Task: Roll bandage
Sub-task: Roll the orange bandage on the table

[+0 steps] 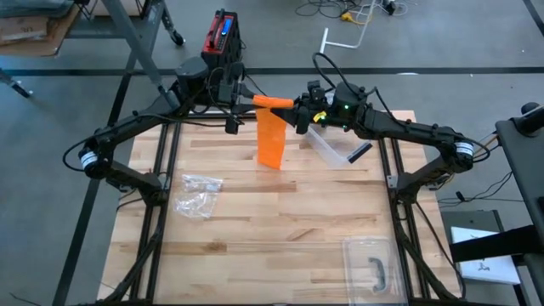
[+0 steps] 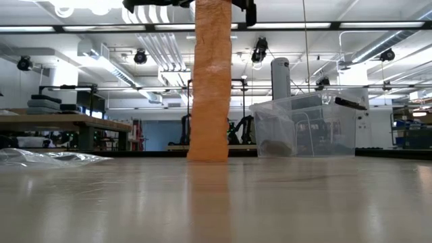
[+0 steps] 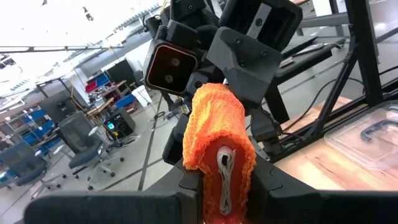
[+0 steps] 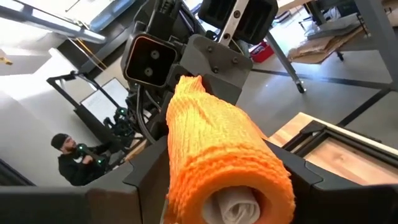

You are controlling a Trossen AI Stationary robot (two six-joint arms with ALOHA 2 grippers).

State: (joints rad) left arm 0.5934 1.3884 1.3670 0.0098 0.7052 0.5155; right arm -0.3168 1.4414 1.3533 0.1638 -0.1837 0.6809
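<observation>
An orange bandage is partly wound into a roll (image 1: 274, 103) held high over the table's far middle. Its loose strip (image 2: 210, 81) hangs straight down, and the lower end (image 2: 206, 155) rests on the wooden table (image 1: 280, 229). My left gripper (image 3: 222, 183) comes from the left and is shut on one end of the roll. My right gripper (image 4: 227, 186) comes from the right and has the other end between its fingers. A white core shows in the roll's end faces. My left gripper pinches the roll's left end (image 3: 219, 155) between its two fingers. It comes level from the table's left, pointing along the roll's axis. The roll is lifted clear, and its strip hangs below it down to the table. My right gripper has the roll's right end (image 4: 249, 177) between its two fingers (image 4: 297, 177), one on each side of the wound layers. It comes level from the table's right, facing the left gripper. The roll lies level between the two grippers, clear of the table.
A clear plastic bin (image 1: 336, 146) stands just right of the hanging strip. A crumpled clear bag (image 1: 197, 194) lies at the left. A clear lid with a dark handle (image 1: 371, 265) lies near the right front corner. A person (image 4: 69, 158) sits off to the table's left.
</observation>
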